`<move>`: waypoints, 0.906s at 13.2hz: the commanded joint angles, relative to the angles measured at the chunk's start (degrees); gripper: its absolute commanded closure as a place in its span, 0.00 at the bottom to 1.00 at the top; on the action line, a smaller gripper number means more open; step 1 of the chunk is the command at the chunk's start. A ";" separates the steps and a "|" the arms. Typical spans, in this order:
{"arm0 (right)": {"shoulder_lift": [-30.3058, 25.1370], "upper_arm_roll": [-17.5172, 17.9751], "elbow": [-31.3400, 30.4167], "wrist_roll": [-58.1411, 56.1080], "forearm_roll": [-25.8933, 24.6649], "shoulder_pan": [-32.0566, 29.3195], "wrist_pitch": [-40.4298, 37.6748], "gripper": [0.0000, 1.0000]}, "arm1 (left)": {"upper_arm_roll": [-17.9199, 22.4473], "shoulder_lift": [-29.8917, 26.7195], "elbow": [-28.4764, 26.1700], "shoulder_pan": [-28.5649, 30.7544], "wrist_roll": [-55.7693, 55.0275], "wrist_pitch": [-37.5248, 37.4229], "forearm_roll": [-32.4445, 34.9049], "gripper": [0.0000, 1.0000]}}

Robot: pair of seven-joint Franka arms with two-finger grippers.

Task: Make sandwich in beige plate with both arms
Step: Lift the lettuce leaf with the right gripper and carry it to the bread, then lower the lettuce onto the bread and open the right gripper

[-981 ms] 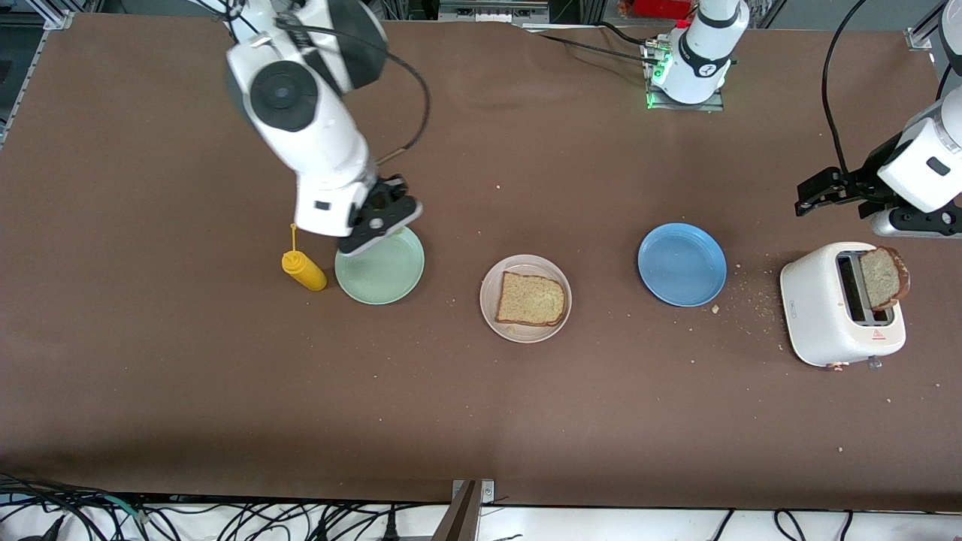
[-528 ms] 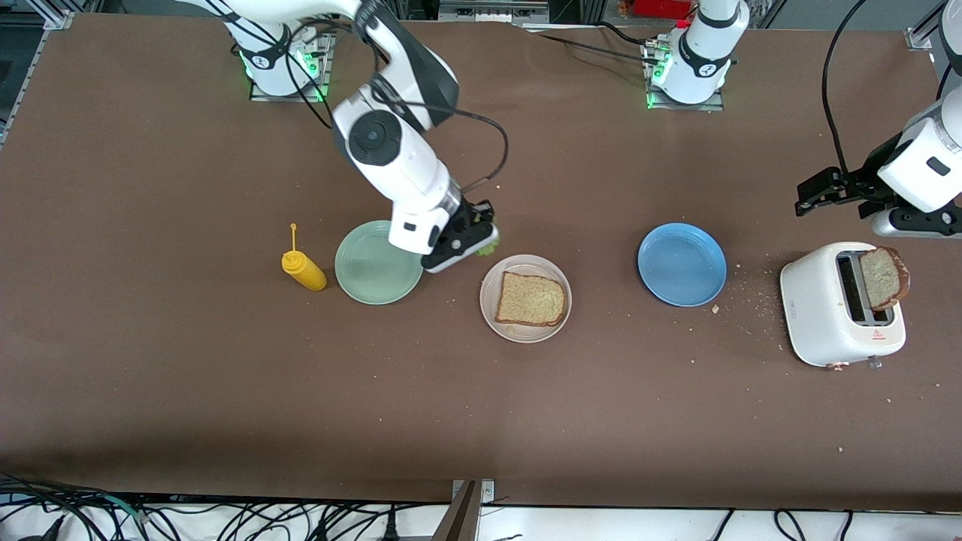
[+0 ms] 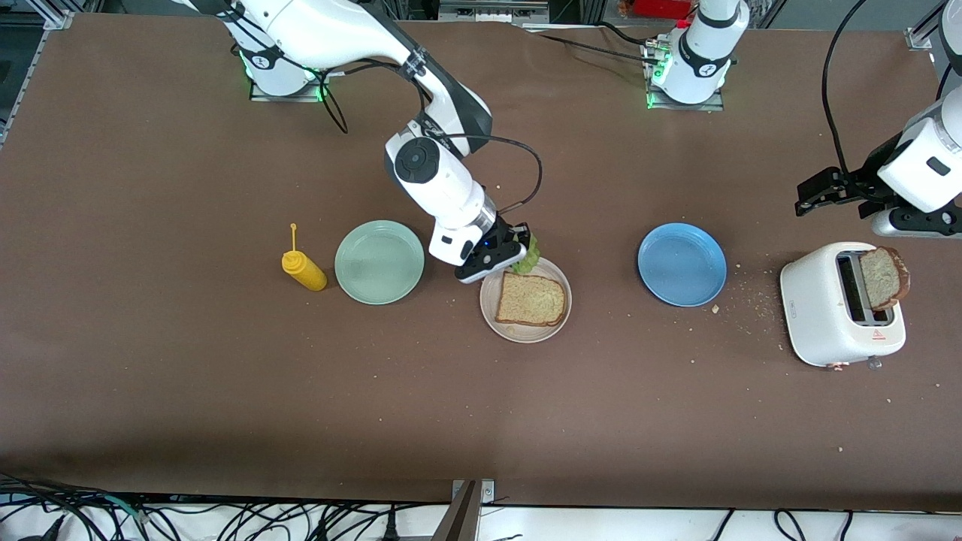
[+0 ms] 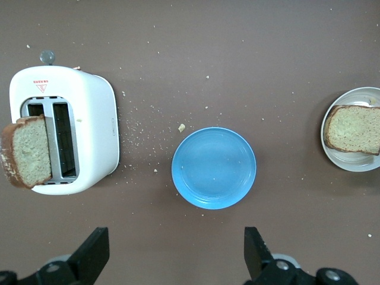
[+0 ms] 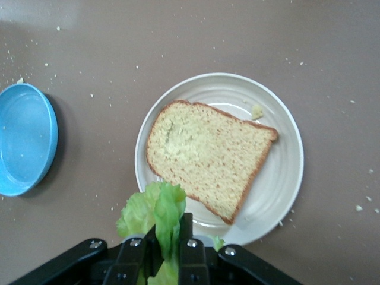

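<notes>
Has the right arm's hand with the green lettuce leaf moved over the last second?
Yes. The right hand, shut on the green lettuce leaf, went from over the mint-green plate to the rim of the round beige plate.

Both arms have glossy white rounded shells with dark grey joint bands and round black caps. Black cables loop off the right arm (image 3: pixel 428 161). Grippers are black: right gripper (image 5: pixel 168 261) shows silver screws; left gripper (image 4: pixel 175 255) has angular fingers.
</notes>
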 commanded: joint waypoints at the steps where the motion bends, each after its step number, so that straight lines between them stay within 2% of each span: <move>1: 4.21 0.14 4.43 -0.11 1.09 0.58 3.12 1.00 | -0.02 0.37 1.29 -0.05 0.18 -0.68 -0.26 0.00; 7: 8.95 -1.09 6.89 -5.65 1.00 -0.29 8.66 1.00 | -0.02 0.37 1.29 -0.05 0.18 -0.68 -0.26 0.00; 12: 10.80 -1.53 8.12 -6.98 1.08 -0.64 11.48 1.00 | -0.02 0.37 1.29 -0.05 0.18 -0.68 -0.26 0.00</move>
